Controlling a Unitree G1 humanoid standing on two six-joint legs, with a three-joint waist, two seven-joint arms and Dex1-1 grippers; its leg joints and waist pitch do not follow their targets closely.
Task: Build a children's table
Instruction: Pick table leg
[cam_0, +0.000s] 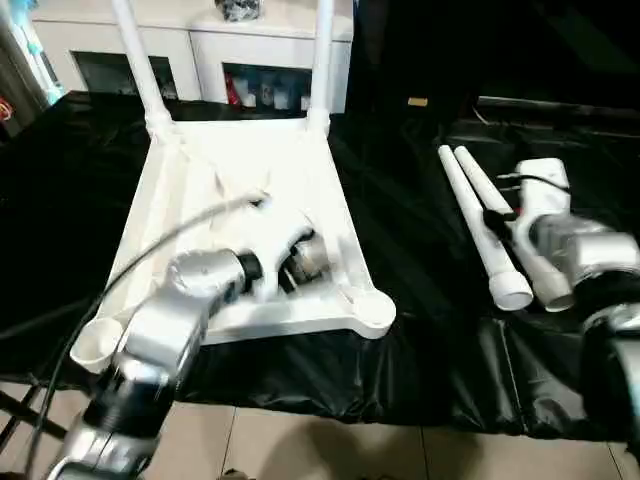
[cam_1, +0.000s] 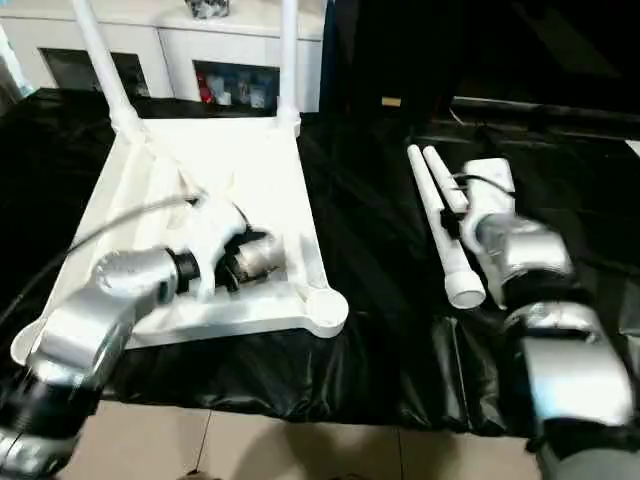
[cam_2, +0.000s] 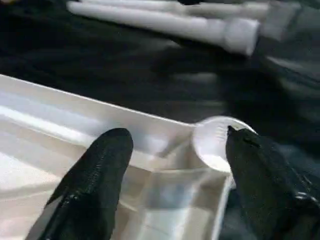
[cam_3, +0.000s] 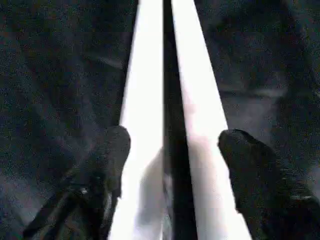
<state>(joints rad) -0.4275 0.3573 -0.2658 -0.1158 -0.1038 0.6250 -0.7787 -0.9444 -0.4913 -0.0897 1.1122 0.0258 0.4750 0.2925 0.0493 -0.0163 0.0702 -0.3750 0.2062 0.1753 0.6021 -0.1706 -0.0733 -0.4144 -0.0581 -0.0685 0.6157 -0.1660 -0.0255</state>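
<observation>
On the black sheet (cam_0: 420, 260) that covers the worktop, the white tabletop (cam_0: 250, 190) lies upside down on the left, with its ribbed underside facing up. Two legs (cam_0: 322, 60) already stand in its two far corner sockets, in front of a white cabinet (cam_0: 200, 50) at the back. The two near sockets are free; the near right socket (cam_0: 372, 310) is a round white cup.

The left gripper (cam_2: 175, 170) hovers over the near right part of the tabletop with its black fingers (cam_2: 95, 175) spread apart, holding nothing.

On the right, two loose legs (cam_0: 480, 225) lie side by side on the sheet, with their wide ends toward the near side. The right gripper (cam_3: 172, 165) is just above this pair, its fingers (cam_3: 107, 160) spread on the outer sides of both legs, not pinching them.
</observation>
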